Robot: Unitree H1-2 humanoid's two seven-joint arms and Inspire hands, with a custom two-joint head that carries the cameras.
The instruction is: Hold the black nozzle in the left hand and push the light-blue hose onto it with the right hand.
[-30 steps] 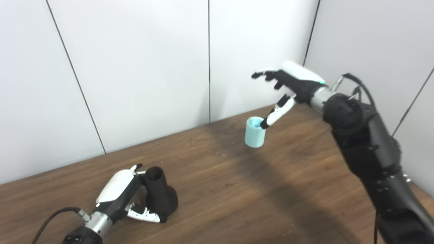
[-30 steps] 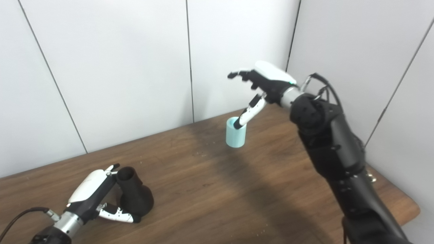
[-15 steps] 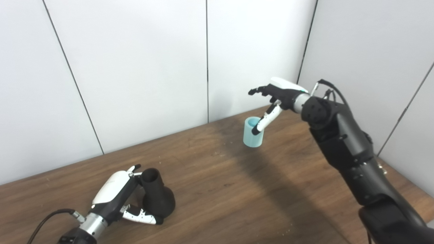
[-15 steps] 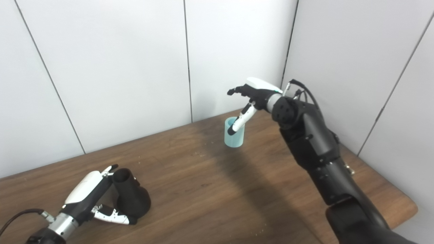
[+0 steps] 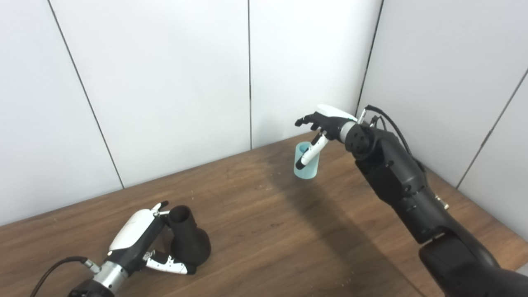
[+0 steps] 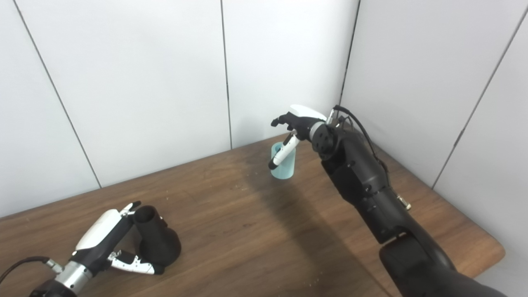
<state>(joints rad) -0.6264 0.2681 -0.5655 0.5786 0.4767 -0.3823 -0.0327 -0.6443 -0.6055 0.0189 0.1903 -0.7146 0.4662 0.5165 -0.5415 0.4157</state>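
The black nozzle (image 5: 187,241) stands on the wooden table (image 5: 288,231) at the lower left, narrow mouth up. My left hand (image 5: 138,233) is cupped around it, fingers straight behind its neck and thumb lying in front of its base, not clenched. The light-blue hose (image 5: 306,170), a short upright tube, stands at the far side near the wall corner. My right hand (image 5: 321,123) hovers just over it, open, fingers spread past its top and the thumb hanging down across its front. It also shows in the right eye view (image 6: 299,120).
White wall panels close the back and right sides, meeting in a corner just behind the hose. The table's right edge (image 6: 493,251) is near my right arm. A cable (image 5: 57,266) trails from my left wrist.
My right hand has come down and left onto the hose, its thumb now lower across the tube's front. The left hand and nozzle have kept their places. The view has shifted slightly.
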